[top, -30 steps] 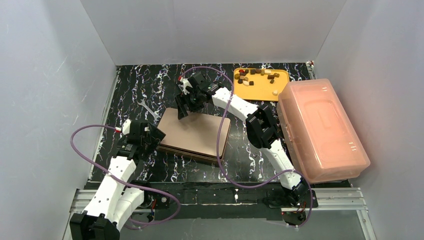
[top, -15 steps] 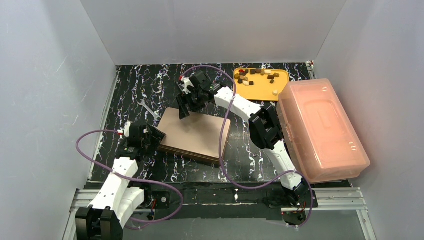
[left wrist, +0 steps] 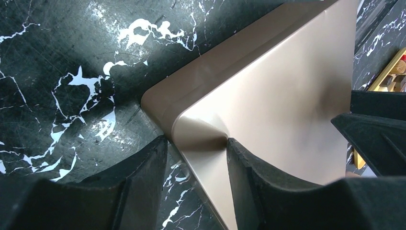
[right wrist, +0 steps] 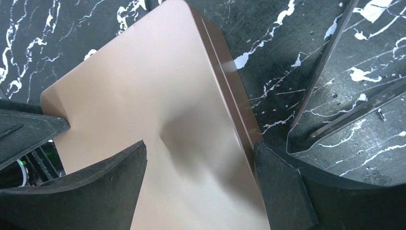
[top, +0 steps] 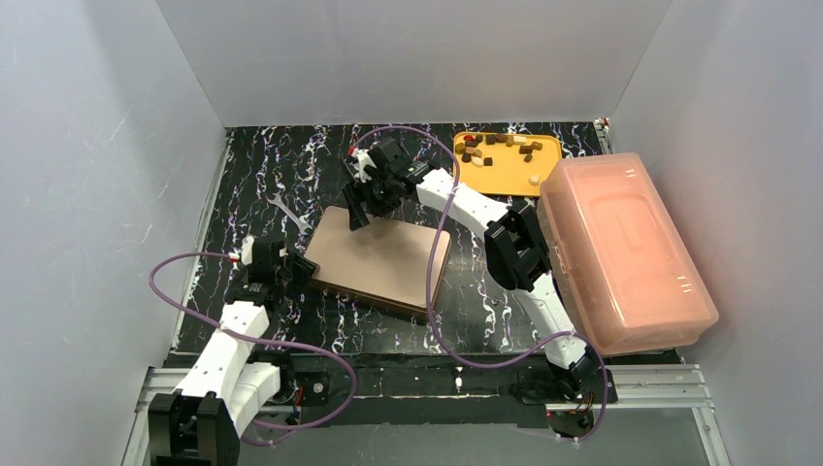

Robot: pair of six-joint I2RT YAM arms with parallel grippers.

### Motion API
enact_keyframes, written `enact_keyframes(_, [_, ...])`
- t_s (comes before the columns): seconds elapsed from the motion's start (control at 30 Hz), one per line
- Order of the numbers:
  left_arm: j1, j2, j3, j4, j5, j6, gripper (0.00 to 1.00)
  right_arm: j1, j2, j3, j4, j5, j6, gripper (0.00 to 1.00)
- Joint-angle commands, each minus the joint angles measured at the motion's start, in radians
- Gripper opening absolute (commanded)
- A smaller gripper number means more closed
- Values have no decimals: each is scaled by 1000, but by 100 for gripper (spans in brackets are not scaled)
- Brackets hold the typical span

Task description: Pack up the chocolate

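Chocolate sitting far off while both arms are working at the lid

The chocolate (top: pixel 497 147) is lying as small dark, tan and pale chunks scattered on the orange tray (top: pixel 500 181) at the far right of the table (top: pixel 254 184), just beside the pink box (top: pixel 621 252) and well apart from both arms. Compared with a second ago, the left arm is drawing its elbow back toward its base, its cable loop is sagging lower, and the brown lid (top: pixel 383 257) is sitting slightly turned. The left gripper (left wrist: pixel 196 142) is reaching low, clamping the lid's near left corner between its fingers. The right arm is stretching across, its gripper (right wrist: pixel 200 146) pointing down at the lid's far corner, fingers spread wide, one touching the lid's edge.
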Motion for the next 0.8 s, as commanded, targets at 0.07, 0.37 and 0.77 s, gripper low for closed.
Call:
enact_keyframes(0.07, [0, 42, 41, -92, 13, 33, 49, -1, -53, 110, -87, 94, 28, 91])
enact_keyframes(0.37, [0, 83, 135, -158, 23, 103, 54, -112, -276, 21, -194, 199, 184, 93])
enact_keyframes(0.77, [0, 81, 294, -331, 101, 236, 65, -235, -637, -484, -140, 193, 344, 96])
